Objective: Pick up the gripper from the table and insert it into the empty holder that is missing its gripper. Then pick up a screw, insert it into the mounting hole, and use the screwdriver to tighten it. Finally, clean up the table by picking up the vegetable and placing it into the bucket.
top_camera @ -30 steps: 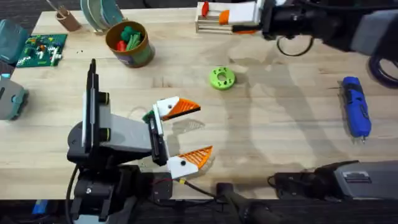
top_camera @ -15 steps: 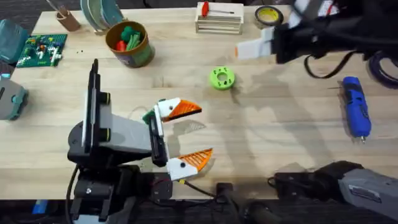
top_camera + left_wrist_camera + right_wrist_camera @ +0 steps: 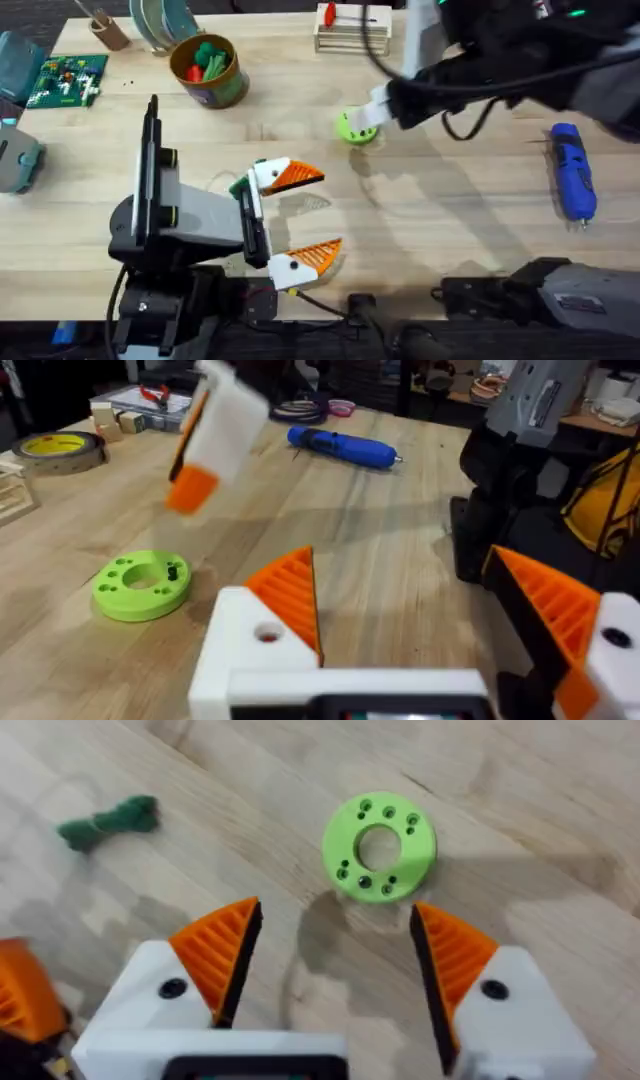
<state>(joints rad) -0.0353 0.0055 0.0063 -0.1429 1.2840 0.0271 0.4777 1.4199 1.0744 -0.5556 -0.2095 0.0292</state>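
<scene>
Tabletop [image 3: 450, 220] cleanup turns on the vegetable [image 3: 105, 820], which lies just beside the open, empty left hand [image 3: 305, 215], well apart from the bucket [image 3: 222, 92]. Right hand [image 3: 335, 935], spread and empty, hovers over the disc [image 3: 378, 845]. The vegetable lies beyond that, so I judge the left arm nearer.

1 screwdriver [image 3: 573, 171], 1 bucket [image 3: 208, 71], 1 vegetable [image 3: 106, 821]

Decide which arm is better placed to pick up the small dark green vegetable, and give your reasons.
Probably the left. The vegetable lies beside the left gripper, whose fingers are open. The right gripper, also open, hangs near the lime green ring, farther from the vegetable.
</scene>
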